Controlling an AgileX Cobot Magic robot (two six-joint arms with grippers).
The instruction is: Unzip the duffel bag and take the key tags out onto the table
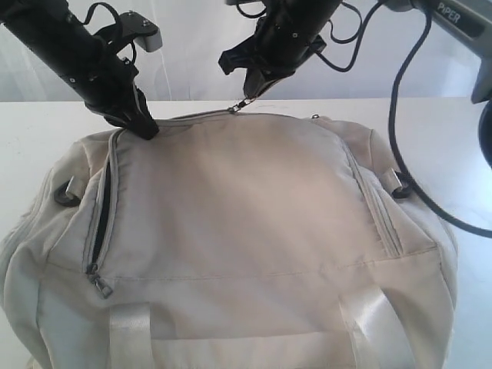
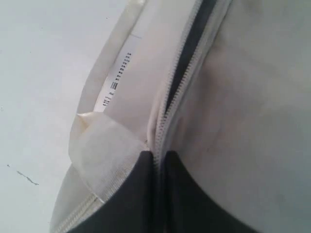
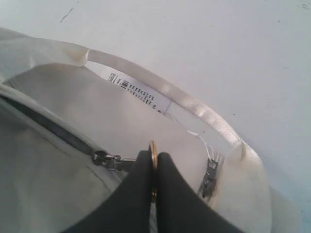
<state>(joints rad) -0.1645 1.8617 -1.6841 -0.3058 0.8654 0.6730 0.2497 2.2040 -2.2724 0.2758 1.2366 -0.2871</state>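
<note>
The cream duffel bag (image 1: 231, 200) fills the white table (image 1: 31, 123). My left gripper (image 1: 144, 129) is shut on the bag's fabric at its far left corner, right on the grey zipper seam (image 2: 167, 104); its dark fingertips (image 2: 146, 162) pinch the zipper tape. My right gripper (image 1: 247, 96) is shut on the metal ring pull (image 3: 153, 148) at the bag's far top edge, beside the grey slider (image 3: 104, 159). Down the bag's left side the zipper gapes, showing dark lining (image 1: 102, 207). The key tags are out of view.
Satin handles (image 1: 131, 338) lie at the bag's near edge, another (image 3: 160, 87) loops over the far side with a printed label (image 3: 138, 92). A second zipper pull (image 1: 98, 286) hangs at the lower left. A black cable (image 1: 407, 177) trails across the bag's right end.
</note>
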